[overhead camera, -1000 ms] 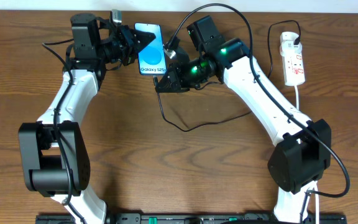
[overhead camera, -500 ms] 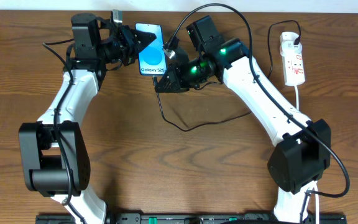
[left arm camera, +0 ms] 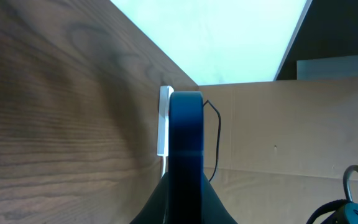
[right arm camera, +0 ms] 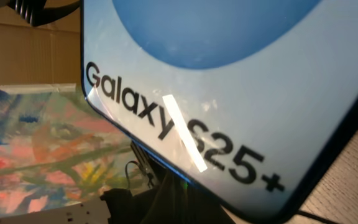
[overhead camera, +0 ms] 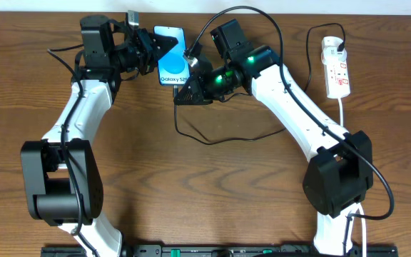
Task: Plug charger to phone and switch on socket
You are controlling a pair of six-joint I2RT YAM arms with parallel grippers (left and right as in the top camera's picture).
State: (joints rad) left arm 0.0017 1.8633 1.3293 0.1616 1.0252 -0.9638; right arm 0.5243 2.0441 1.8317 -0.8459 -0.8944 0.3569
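Note:
The phone (overhead camera: 171, 64) with a cyan "Galaxy S25" screen is held face up at the back of the table by my left gripper (overhead camera: 155, 51), which is shut on its left side. In the left wrist view the phone (left arm camera: 186, 137) shows edge-on between the jaws (left arm camera: 185, 208). My right gripper (overhead camera: 184, 91) is at the phone's lower edge, shut on the charger's tip; the connector itself is hidden. The black charger cable (overhead camera: 212, 141) loops over the table. The phone screen (right arm camera: 229, 93) fills the right wrist view above the dark fingers (right arm camera: 191, 199). The white socket (overhead camera: 337, 75) lies at the far right.
A black plug (overhead camera: 332, 44) sits in the socket's far end, and the socket's white cord (overhead camera: 342, 107) runs toward the front. The table's back edge is just behind the phone. The right arm's black cable (overhead camera: 262, 11) arcs above the arm.
My right gripper has moved slightly left, closer to the phone's lower edge. The cable loop on the table has shifted left. The left gripper still holds the phone in the same place.

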